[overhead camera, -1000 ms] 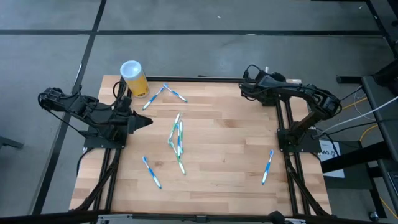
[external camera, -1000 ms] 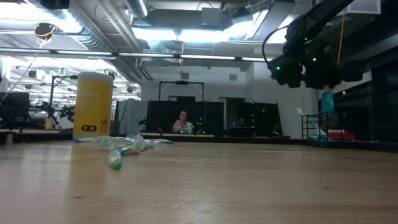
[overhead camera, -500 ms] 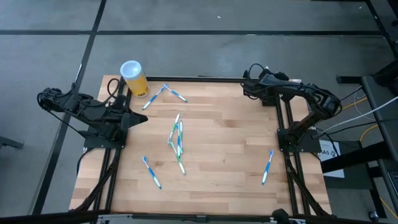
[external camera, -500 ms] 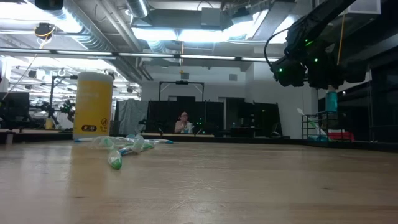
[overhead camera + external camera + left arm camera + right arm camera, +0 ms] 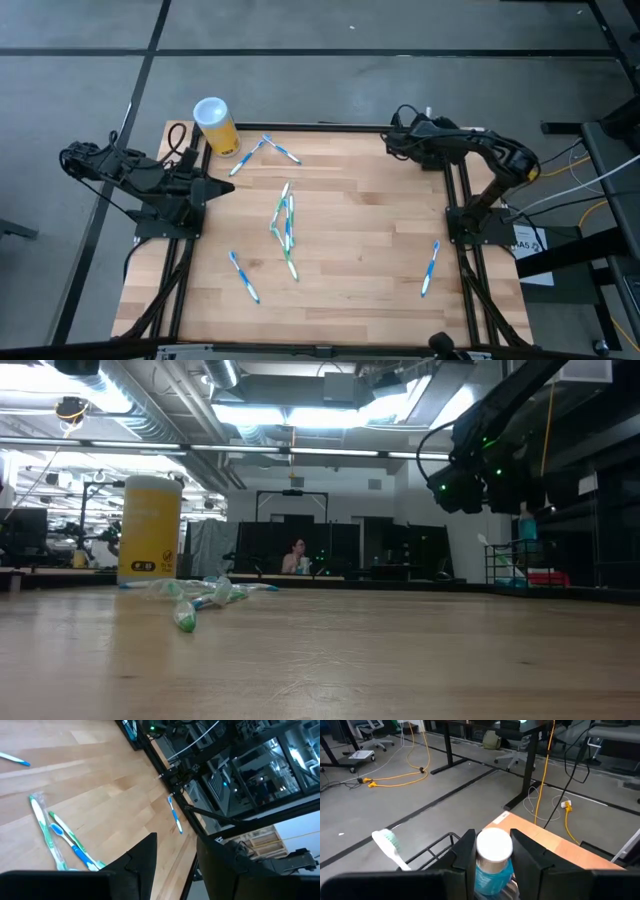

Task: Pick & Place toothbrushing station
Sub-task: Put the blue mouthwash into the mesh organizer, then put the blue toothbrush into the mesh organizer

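seen from above, the left hand hovers at the 9 o'clock edge of the desk, aimed toward 3 o'clock. in its wrist view its fingers are spread with nothing between them.

the right hand is raised over the 1 o'clock corner of the desk. in its wrist view both fingers are pressed against a blue white-capped item, which is pinched upright between them. a white brush head shows just beside that hand; what carries it cannot be told.

the toothbrushing station cannot be picked out in any view, so no place can be given for it.

a yellow cup with a white lid stands upright at the 11 o'clock corner. two crossed toothbrushes lie just beside it toward 3 o'clock. a bundle of toothbrushes is heaped near the centre of the desk, a lone toothbrush lies toward 7 o'clock, and another single toothbrush lies near the edge at 4 o'clock, well apart from the rest.

a person is seen far off in the room behind the desk.
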### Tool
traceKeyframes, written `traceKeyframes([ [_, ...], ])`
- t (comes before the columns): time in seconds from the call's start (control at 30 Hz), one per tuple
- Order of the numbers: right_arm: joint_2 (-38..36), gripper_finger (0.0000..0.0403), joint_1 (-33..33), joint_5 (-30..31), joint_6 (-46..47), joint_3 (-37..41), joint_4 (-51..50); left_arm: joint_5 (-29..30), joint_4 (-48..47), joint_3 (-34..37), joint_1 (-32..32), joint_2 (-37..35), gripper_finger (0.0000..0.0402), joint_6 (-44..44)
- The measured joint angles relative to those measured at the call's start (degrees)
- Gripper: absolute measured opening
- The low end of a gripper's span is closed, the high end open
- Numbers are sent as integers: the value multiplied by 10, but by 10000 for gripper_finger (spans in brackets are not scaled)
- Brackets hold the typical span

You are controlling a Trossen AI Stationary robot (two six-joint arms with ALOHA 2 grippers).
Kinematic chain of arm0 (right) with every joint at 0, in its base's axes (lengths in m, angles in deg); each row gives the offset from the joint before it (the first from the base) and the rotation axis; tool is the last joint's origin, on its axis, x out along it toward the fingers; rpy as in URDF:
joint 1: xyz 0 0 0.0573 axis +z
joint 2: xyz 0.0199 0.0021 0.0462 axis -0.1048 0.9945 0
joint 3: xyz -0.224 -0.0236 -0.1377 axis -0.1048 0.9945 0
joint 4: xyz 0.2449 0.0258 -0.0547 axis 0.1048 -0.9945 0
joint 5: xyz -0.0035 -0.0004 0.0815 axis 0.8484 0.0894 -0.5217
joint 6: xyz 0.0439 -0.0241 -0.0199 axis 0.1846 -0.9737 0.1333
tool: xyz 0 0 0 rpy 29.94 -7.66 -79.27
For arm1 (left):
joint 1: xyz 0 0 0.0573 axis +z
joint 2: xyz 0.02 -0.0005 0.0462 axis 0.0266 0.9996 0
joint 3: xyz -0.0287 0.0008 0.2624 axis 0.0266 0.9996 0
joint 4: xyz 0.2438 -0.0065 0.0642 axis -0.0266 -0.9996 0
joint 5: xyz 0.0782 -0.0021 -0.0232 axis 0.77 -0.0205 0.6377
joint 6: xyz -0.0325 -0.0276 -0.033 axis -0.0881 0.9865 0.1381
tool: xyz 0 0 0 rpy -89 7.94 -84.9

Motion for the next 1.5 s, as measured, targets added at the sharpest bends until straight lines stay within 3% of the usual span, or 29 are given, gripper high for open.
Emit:
traceKeyframes([
  [0.23, 2, 97, 11, 6, 0, 0, 10, 0, 0, 0, 0, 0, 133, 6],
  [0.43, 2, 208, 16, 17, 1, 0, 42, -2, 0, 0, 0, 0, 133, 7],
  [0.57, 2, 241, 18, 18, 0, 0, 51, -15, 0, 0, 0, 0, 133, 6],
  [0.8, -4, 226, 40, 42, 0, -1, 49, -16, -2, 0, 0, 0, 133, -1],
  [0.97, -30, 207, 66, 94, -5, -29, 48, -26, -23, 0, 0, 0, 133, -2],
  [1.2, -47, 201, 129, 161, -117, -133, 47, -15, -26, 0, 0, 0, 133, -33],
  [1.3, -47, 200, 168, 133, -206, -183, 54, 1, -31, 0, 0, 0, 133, -49],
  [1.5, -47, 200, 302, -59, -409, -214, 89, 4, -77, 0, 0, 0, 133, -81],
])
